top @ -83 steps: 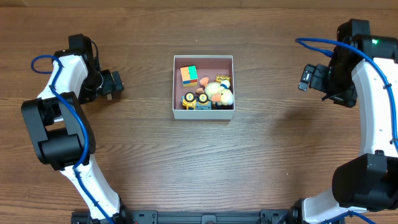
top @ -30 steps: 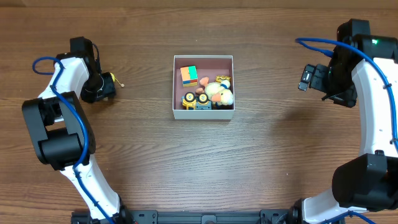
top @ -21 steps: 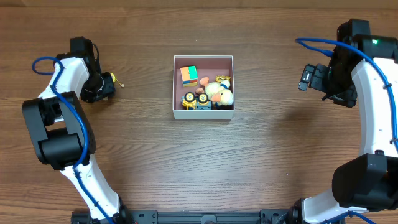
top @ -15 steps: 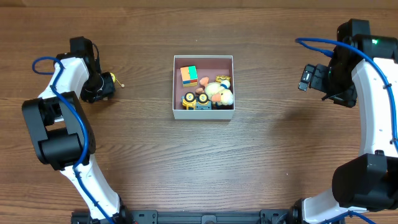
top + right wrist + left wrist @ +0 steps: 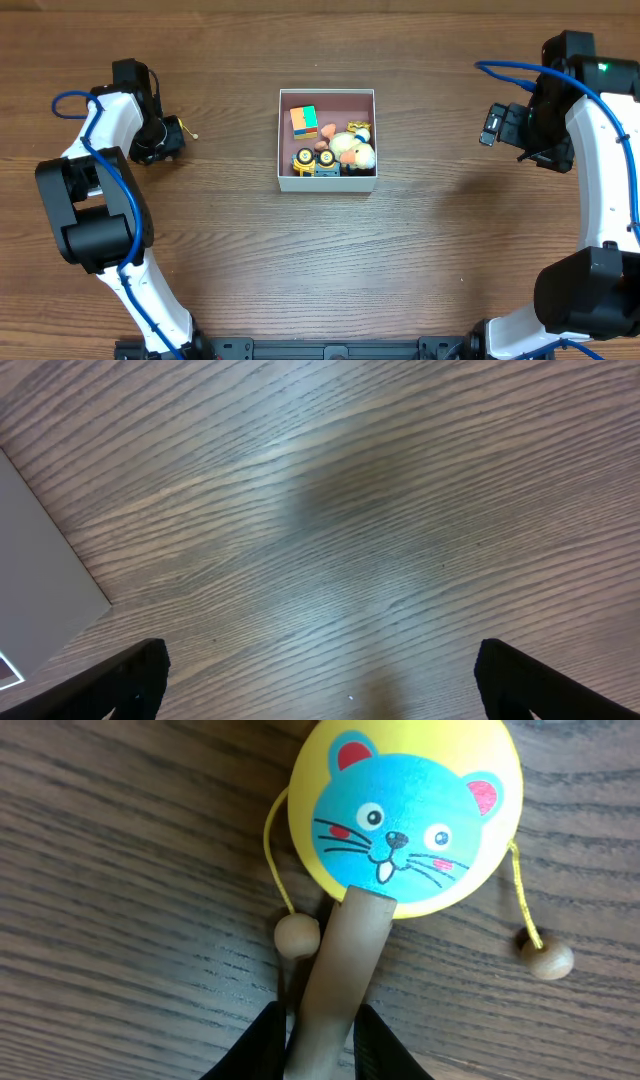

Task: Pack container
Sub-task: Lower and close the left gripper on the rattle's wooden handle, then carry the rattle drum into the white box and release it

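Observation:
The container [image 5: 327, 183] is a white-walled square box with a pink inside at the table's middle, holding a coloured block [image 5: 304, 121], a yellow plush [image 5: 352, 148] and a small wheeled toy [image 5: 314, 160]. Far to its left a rattle drum [image 5: 181, 130] lies on the wood. In the left wrist view its yellow head with a blue cat face [image 5: 404, 812] points away and two string beads [image 5: 297, 935] hang beside it. My left gripper [image 5: 325, 1040] is closing on its wooden handle [image 5: 340, 970]. My right gripper [image 5: 492, 125] hovers open and holds nothing.
The right wrist view shows bare wood under the wide-apart fingers [image 5: 130, 675] and a white corner of the container [image 5: 40, 580] at the left edge. Both arm bases stand at the near table edge.
The left gripper has drawn in over the rattle drum and its jaws are closing onto the handle. The right arm and the container have not moved.

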Controlling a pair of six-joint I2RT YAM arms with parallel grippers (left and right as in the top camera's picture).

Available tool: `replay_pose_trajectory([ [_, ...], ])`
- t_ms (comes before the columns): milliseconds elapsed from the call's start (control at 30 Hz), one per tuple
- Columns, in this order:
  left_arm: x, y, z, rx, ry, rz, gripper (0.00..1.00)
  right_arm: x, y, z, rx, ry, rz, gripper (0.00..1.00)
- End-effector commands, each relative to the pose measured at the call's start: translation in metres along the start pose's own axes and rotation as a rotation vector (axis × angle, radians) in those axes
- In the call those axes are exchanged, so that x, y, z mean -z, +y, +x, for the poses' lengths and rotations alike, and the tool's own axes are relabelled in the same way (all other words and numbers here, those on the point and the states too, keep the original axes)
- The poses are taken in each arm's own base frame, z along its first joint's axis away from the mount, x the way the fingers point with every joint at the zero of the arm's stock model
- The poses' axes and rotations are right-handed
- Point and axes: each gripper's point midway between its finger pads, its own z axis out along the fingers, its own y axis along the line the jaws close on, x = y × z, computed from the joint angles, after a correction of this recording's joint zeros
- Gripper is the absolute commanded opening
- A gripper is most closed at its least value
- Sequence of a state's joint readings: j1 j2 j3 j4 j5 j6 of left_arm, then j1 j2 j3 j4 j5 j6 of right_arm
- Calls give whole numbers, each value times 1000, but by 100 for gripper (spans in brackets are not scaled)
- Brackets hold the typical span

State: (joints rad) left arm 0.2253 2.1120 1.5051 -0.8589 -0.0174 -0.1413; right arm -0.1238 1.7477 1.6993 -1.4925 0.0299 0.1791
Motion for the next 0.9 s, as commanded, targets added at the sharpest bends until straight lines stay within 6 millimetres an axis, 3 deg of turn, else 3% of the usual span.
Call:
replay_pose_trajectory([
  [0, -7, 1, 4, -25, 17, 15, 23, 6, -1, -3, -8, -24, -3, 100],
  [133, -6, -3, 4, -36, 19, 39, 17, 6, -1, -3, -8, -23, -4, 100],
  [233, -4, -12, 1, -35, 12, 95, 20, 6, -1, -3, -8, -23, -4, 100],
  [500, 16, -24, -12, -35, -6, 153, 12, 6, -1, -3, -8, -23, -4, 100],
  [733, 70, -42, -33, -66, -69, 188, 4, 6, -1, -3, -8, -23, -4, 100],
  [867, 123, -69, -43, -126, -170, 217, 5, 6, -1, -2, -8, -23, -3, 100],
])
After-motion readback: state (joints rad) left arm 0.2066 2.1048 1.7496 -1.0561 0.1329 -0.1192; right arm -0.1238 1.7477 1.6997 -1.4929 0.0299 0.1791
